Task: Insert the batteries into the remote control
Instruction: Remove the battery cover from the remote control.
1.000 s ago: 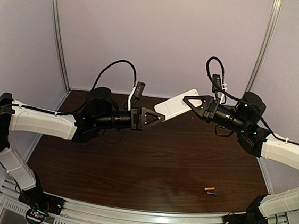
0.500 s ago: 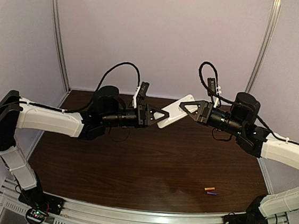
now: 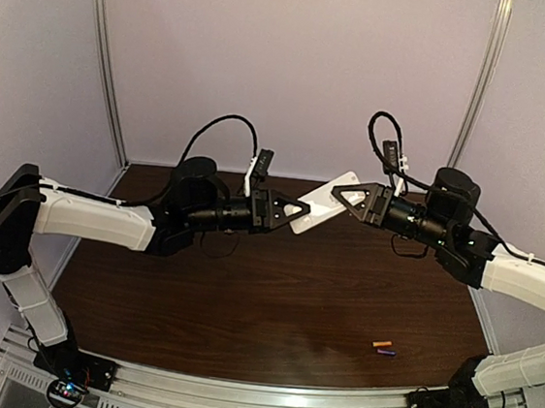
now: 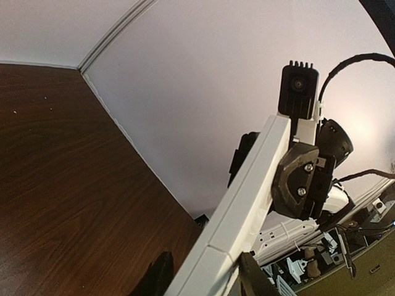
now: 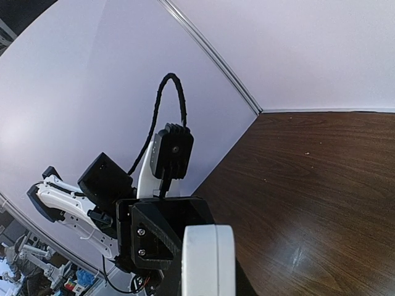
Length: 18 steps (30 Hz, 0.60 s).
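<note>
The remote control [image 3: 319,207], a slim white slab, hangs tilted in mid-air, clamped by the right gripper [image 3: 338,194]. The left gripper [image 3: 301,208] straddles its other end; whether it grips cannot be told. The batteries [image 3: 384,348], one orange and one purple, lie on the table [image 3: 243,298].

The remote control [image 3: 323,207] spans, above the rear of the table [image 3: 244,294], between the left gripper [image 3: 301,210] at its left end and the right gripper [image 3: 340,194] at its right end; the batteries [image 3: 382,344] lie side by side on the table's front right, close together.
</note>
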Available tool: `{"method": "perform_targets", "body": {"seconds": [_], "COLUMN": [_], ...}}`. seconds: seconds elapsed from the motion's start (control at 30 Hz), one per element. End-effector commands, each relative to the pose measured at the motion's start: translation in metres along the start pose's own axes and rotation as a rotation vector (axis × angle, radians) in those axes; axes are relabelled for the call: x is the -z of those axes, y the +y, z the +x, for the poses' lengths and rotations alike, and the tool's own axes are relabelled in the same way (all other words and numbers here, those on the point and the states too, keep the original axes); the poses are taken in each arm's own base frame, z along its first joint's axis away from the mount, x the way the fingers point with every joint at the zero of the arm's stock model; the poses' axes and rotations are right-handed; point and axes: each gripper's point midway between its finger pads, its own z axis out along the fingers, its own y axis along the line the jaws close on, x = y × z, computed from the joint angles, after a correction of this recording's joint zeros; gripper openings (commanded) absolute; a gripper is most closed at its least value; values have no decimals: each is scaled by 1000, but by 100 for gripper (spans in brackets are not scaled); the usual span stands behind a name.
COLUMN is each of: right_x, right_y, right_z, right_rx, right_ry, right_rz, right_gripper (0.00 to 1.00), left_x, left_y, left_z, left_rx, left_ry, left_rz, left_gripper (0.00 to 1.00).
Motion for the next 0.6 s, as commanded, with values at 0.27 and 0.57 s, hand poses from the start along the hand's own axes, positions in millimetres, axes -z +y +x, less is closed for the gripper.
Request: {"method": "perform_targets", "body": {"seconds": [0.27,0.57], "right_x": [8,9], "right_y": [28,31], "right_z": [-32,-35], "right_rx": [23,27], "right_ry": [-98,-102], "right_rz": [-98,-104], "right_gripper": [0,0], "left_x": [1,1], "left_y": [39,53], "left_z": [9,10], "left_rx": [11,32], "left_ry": [10,20], "left_rz": [-139,-219], "left_gripper": [42,44]}}
